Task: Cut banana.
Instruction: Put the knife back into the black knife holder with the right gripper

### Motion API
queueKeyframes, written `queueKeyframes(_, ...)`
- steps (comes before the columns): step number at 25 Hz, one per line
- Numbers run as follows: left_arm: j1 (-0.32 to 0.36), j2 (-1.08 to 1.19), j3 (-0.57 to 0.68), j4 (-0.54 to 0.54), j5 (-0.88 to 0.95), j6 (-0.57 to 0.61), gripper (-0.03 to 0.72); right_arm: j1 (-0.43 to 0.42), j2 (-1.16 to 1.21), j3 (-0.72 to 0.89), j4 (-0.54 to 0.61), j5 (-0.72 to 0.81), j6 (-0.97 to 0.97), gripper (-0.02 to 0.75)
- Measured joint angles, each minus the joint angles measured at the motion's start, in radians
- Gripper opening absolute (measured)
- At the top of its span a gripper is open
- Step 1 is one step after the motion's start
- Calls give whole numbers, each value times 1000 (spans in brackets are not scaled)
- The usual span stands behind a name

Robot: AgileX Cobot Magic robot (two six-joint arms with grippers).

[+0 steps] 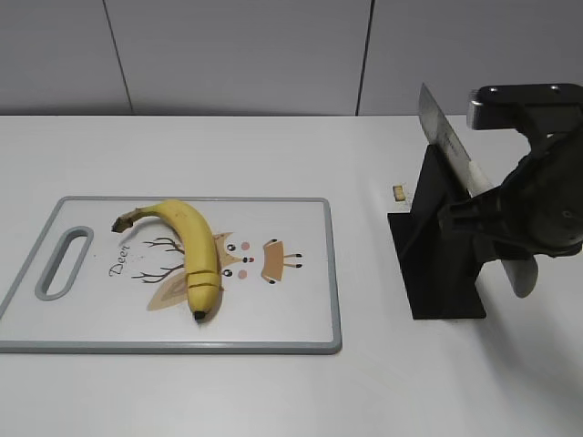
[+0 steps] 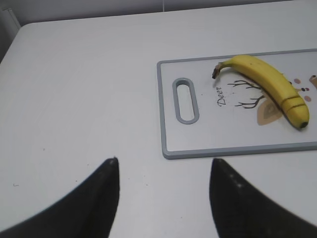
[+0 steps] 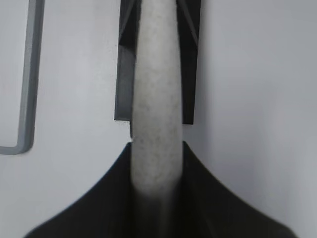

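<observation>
White tabletop (image 1: 228, 155) carries everything. On the left, in the left wrist view, the left gripper (image 2: 163, 171) hangs above bare table with its two dark fingers spread apart, holding nothing, near the cutting board's handle slot (image 2: 185, 99). The grey-rimmed cutting board (image 1: 333, 273) bears a tan deer print (image 1: 246, 264), and the banana (image 1: 189, 246) lies across it, stem toward the slot, black tip toward the near edge. Farther right stands a black knife holder (image 1: 437, 264). The right gripper (image 3: 157, 153) pinches the pale speckled knife handle (image 3: 156, 99), and the knife blade (image 1: 446, 137) rises slanted above the holder.
</observation>
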Motion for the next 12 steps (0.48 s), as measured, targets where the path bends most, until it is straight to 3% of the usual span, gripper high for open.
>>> queueKeyframes(12,0,0,0,1,0,0,545,0,53,-10,3,11,-2,171)
